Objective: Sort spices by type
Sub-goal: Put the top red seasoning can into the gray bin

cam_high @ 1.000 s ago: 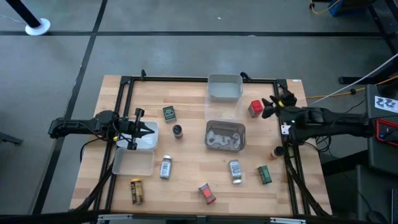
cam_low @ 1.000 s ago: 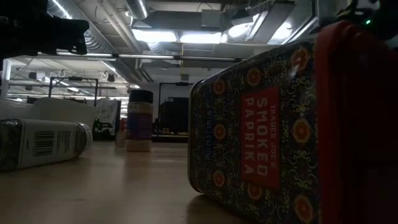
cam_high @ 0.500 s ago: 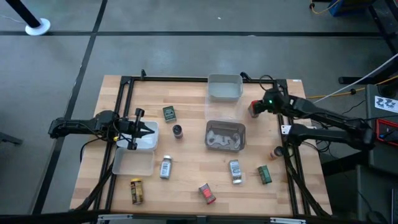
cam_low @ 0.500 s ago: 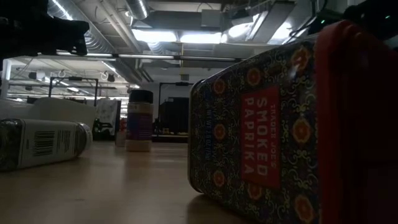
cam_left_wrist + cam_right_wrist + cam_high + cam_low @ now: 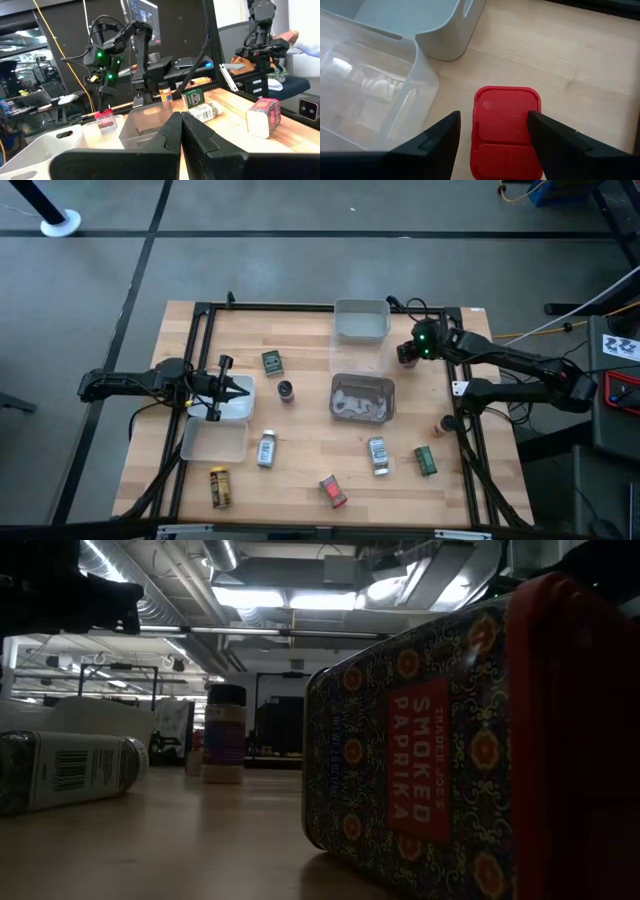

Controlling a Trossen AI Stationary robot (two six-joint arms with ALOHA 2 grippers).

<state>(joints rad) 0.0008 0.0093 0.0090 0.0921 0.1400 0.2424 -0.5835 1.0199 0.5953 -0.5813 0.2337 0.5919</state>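
Wooden table (image 5: 300, 480): right gripper (image 5: 492, 131), fingers open and empty, is straddling a red spice box (image 5: 506, 131); should descend centred before closing.

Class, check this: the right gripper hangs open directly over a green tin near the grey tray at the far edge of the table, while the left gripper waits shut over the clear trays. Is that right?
Not quite. The right gripper hangs open over a red box, not a green tin, as the right wrist view shows. The rest stands: it is beside the grey tray, and the left gripper waits shut over the clear trays.
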